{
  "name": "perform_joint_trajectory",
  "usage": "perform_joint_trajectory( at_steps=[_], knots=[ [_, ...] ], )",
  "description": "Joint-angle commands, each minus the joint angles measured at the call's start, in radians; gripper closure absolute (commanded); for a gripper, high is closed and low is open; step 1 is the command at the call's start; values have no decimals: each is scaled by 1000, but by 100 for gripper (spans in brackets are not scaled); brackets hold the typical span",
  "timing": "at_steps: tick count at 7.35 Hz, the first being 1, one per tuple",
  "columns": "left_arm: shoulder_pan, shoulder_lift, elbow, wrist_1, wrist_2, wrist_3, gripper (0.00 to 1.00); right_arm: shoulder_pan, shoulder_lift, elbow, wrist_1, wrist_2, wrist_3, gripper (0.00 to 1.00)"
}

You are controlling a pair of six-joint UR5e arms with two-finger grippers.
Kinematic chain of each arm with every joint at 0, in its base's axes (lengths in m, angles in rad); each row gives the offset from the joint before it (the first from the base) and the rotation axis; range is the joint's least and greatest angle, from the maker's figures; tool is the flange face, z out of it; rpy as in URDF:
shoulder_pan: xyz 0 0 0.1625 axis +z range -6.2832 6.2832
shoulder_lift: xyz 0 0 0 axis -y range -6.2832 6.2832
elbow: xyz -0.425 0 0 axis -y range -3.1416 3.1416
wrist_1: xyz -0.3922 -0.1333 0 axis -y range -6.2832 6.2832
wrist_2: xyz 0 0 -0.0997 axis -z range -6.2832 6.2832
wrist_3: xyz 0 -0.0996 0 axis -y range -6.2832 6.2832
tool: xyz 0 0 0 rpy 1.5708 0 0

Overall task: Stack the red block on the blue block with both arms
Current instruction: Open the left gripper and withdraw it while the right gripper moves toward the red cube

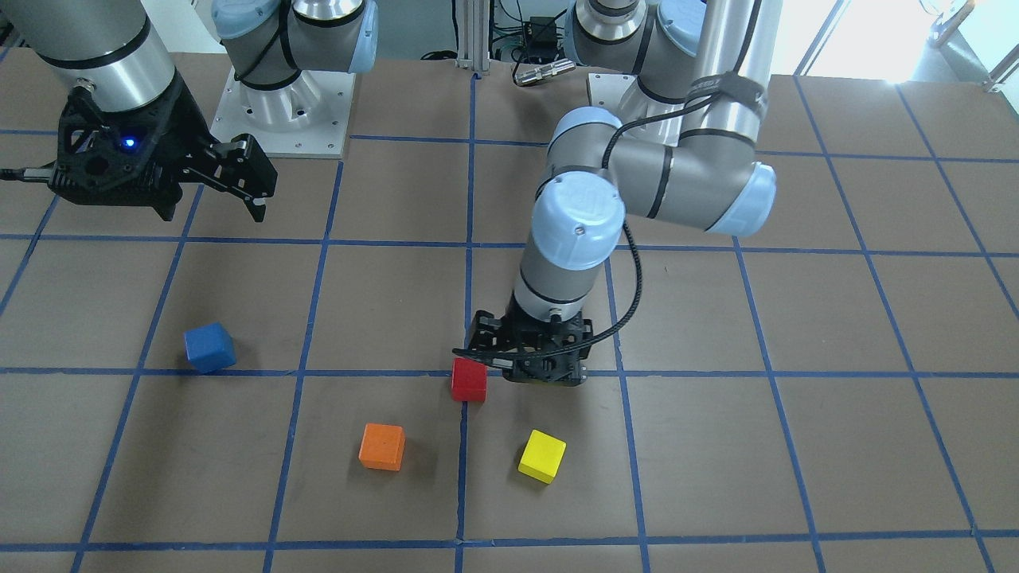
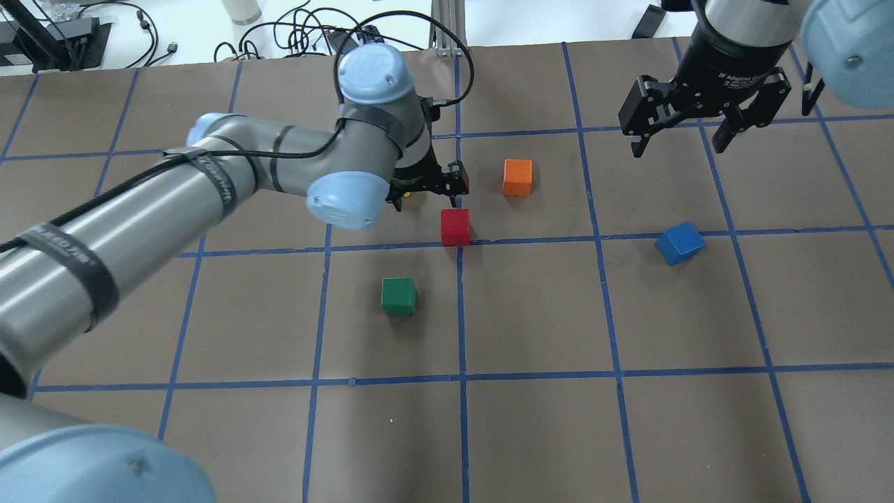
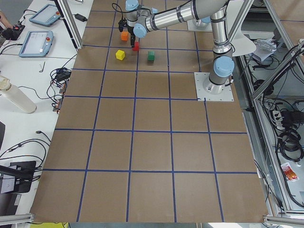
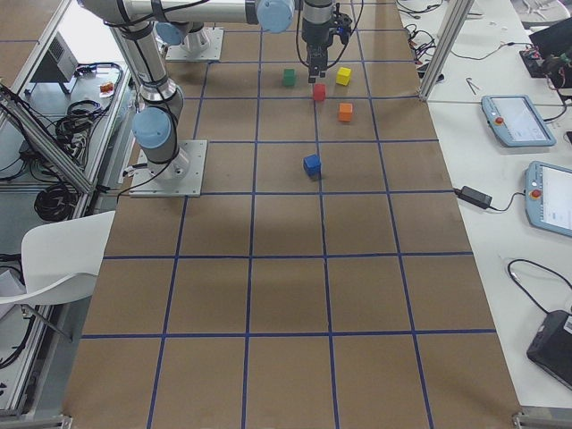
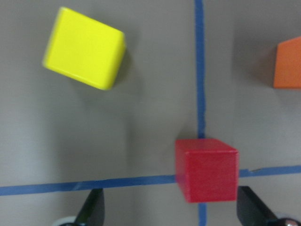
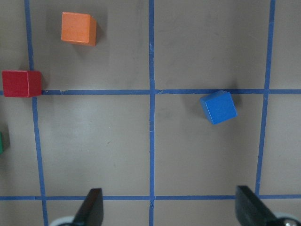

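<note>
Left pincer: spread wide and holding nothing, hanging low over the brown desk with its taped blue grid.
Red block: on the desk at a crossing of tape lines, between the two fingers in the left wrist view. It lies off-centre, close to the finger at 3 o'clock and well apart from the one at 9 o'clock.
Step in hand: likely the left arm's move away, leaving the red block on the desk.
Doing it well: keep the pincer open and its fingers clear of the block.
Risk: a finger brushing past could push or twist the block.
Yellow block: at 11 o'clock from the red block, apart from it.
Orange block: at 1 o'clock from the red block, apart from it.
Green block: in the overhead view, at 7 o'clock from the red block.
Blue block: on the desk at 3 o'clock from the red block in the overhead view, well apart, turned askew to the grid.
Right pincer: spread and empty, held high at 12 o'clock from the blue block.
</note>
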Motion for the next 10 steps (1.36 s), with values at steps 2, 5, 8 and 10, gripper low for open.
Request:
perform_joint_trajectory(
  at_steps=[2,5,8,10],
  knots=[
    [238,213,1,-259,68,342,0,3,39,5,5,7,3,0],
    [249,388,6,-396,80,331,0,37,137,-3,-111,96,23,0],
    [165,373,100,-457,88,188,0,182,269,-6,-310,81,161,0],
    [160,390,98,-484,97,205,0,244,339,-9,-396,81,215,0]
  ],
)
